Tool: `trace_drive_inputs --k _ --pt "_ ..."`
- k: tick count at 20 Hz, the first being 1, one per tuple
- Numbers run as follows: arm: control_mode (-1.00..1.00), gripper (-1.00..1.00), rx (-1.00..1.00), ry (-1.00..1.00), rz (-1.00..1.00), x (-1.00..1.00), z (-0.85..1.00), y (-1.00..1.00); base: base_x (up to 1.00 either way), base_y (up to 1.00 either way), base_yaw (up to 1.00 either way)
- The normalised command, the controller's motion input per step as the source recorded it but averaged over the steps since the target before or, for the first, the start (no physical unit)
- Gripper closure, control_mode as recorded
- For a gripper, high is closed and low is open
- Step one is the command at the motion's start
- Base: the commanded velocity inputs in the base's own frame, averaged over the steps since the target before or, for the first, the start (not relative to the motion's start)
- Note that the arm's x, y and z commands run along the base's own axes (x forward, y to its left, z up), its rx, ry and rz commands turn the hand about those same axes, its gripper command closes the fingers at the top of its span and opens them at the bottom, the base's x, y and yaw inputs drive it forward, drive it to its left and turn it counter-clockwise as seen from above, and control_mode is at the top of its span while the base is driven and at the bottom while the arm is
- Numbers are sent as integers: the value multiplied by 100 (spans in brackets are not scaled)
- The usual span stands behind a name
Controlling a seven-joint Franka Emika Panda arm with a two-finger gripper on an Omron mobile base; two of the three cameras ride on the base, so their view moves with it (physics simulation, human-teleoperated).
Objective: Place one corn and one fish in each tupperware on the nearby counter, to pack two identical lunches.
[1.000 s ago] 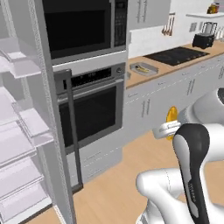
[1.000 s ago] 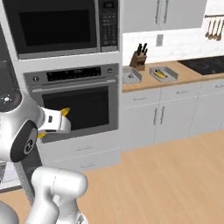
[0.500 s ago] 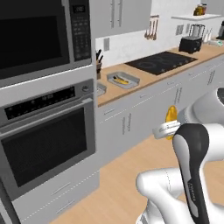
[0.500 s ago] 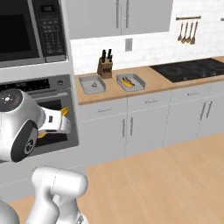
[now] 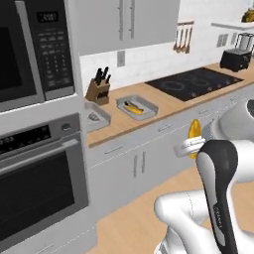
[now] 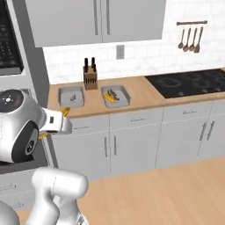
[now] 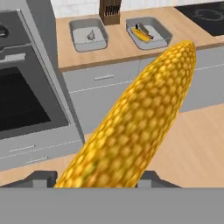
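Observation:
My gripper (image 7: 98,177) is shut on one corn (image 7: 140,127), a big yellow cob that runs up the middle of the hand view. That corn (image 5: 195,135) sticks up from the gripper (image 5: 191,146) well in front of the counter (image 5: 163,106). Two grey tupperware stand side by side on the counter. The left tupperware (image 7: 77,40) holds a small light grey fish (image 7: 91,34). The right tupperware (image 7: 162,31) holds a second corn (image 7: 140,34) and a fish (image 7: 144,28). From the right base view the held corn (image 6: 65,112) peeks past the gripper (image 6: 55,125), left of both tupperware (image 6: 71,102).
A brown knife block (image 5: 97,89) stands behind the containers. A black cooktop (image 5: 196,82) lies to their right, with a toaster (image 5: 233,57) beyond. A wall oven (image 5: 34,183) and microwave fill the tall unit on the left. Wooden floor (image 6: 167,189) lies before the white cabinets.
The whole picture has shifted: the base has turned, the open fridge has left view, and the counter with both containers now sits near the middle. The corn stays in my gripper.

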Motion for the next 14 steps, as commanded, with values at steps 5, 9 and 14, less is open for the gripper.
trace_drive_inputs --k 5,9,14 --pt "100 100 0 0 0 0 0 0 100 -35 47" --pt "100 100 0 0 0 0 0 0 100 -37 51" --pt "100 100 0 0 0 0 0 0 100 -70 53"
